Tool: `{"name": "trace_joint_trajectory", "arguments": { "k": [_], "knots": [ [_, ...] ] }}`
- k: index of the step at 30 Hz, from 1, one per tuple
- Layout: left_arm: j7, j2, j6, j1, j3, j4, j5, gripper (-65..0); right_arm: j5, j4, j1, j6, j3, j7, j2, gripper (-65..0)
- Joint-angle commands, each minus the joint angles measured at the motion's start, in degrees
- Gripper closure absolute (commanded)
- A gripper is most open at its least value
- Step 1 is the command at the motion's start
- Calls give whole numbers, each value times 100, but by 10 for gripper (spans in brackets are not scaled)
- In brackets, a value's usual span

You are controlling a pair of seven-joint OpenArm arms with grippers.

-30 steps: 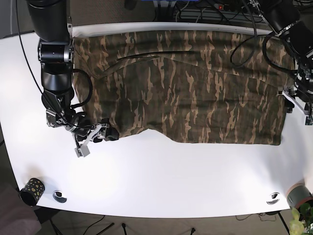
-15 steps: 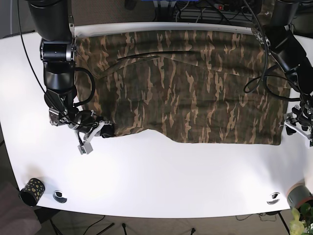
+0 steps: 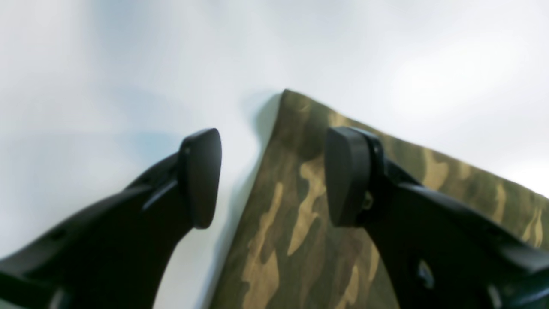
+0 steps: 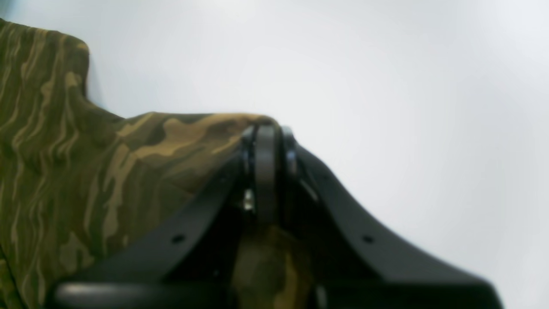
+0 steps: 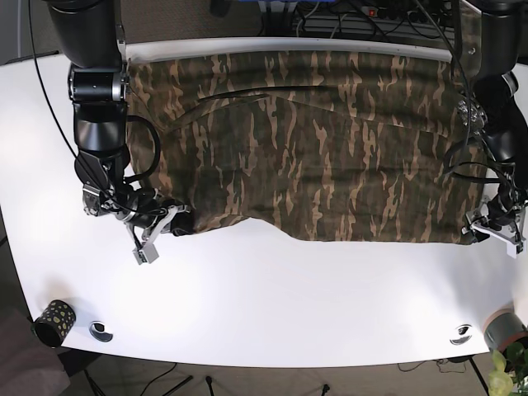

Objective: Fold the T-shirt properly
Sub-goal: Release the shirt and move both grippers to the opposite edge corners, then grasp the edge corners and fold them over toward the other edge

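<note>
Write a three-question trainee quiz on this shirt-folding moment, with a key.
1. True or false: the right gripper is shut on a corner of the camouflage-patterned cotton T-shirt.
2. The left gripper is:
A. shut on the shirt
B. open, straddling the shirt's corner edge
C. open, far from the shirt
3. Fill in: the shirt lies spread on a ____ tabletop.

Key:
1. True. In the right wrist view the jaws are closed with fabric pinched between them.
2. B. In the left wrist view one finger is over the table, the other over cloth.
3. white
</note>
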Motion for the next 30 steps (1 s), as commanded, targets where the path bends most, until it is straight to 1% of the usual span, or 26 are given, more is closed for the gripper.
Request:
{"name": "trace_joint_trajectory", "arguments": {
  "k": [1, 4, 6, 8, 10, 13, 17, 20, 22, 26, 28, 30],
  "knots": [
    [-317, -196, 214, -272, 34, -239, -69, -358, 115, 116, 183, 56, 34, 116, 81, 0],
    [-519, -266, 398, -395, 359, -582, -69, -378, 115, 116, 183, 56, 34, 116, 81, 0],
    [-624, -302, 398, -448, 719, -784, -104, -419, 115, 116, 183, 56, 34, 116, 81, 0],
    [-721, -302, 398, -474, 948, -916, -113, -454, 115, 116, 183, 56, 43, 116, 81, 0],
    [-748, -284, 398, -474, 992, -951, -113, -465, 115, 116, 183, 56, 43, 116, 81, 0],
    [-748, -258, 381, -465, 1001, -969, -113, -456, 115, 116, 183, 56, 43, 116, 81, 0],
    [-748, -126, 363, -448, 1001, -978, -104, -406, 132, 125, 183, 56, 43, 116, 81, 0],
    [-748, -99, 161, -439, 1001, -978, -104, -351, 141, 125, 183, 56, 43, 116, 81, 0],
    [-748, -91, -15, -439, 1001, -978, -104, -301, 150, 125, 183, 56, 43, 116, 81, 0],
    [-748, -20, -200, -439, 1001, -960, -87, -171, 167, 134, 210, 56, 43, 99, 81, 0],
    [-748, -20, -243, -439, 1001, -925, -87, -83, 167, 195, 219, 56, 43, 2, 134, 0],
    [-748, -20, -243, -439, 1001, -925, -87, -40, 167, 353, 201, 56, 51, -51, 186, 0]
  ]
}}
